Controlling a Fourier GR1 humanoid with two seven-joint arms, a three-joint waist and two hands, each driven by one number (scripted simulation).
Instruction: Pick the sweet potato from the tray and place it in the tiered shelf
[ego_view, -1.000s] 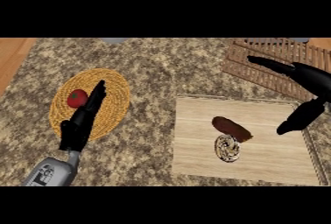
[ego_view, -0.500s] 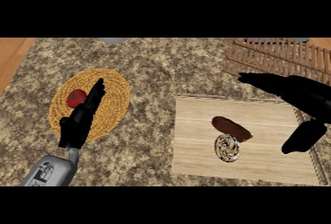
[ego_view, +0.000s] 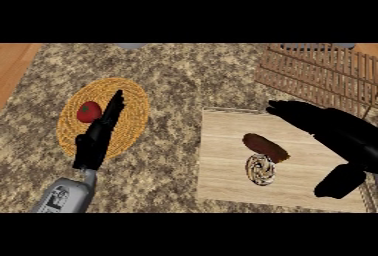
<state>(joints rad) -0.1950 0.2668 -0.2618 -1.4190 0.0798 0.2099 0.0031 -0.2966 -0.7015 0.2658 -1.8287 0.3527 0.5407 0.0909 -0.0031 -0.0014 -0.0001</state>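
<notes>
Our sweet potato (ego_view: 266, 145) lies on the wooden tray (ego_view: 221, 185), touching a swirled pastry (ego_view: 260, 169). Our right hand (ego_view: 325, 127) hovers beside it, spread wide, holding nothing. Grasping and carrying to the tiered shelf (ego_view: 325, 70) beyond the tray remain undone.

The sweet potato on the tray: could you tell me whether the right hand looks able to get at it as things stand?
Probably yes. The right hand hangs open over the tray, just right of the sweet potato. Nothing lies between them; the round swirled item touching the potato's near side might crowd the fingers.
</notes>
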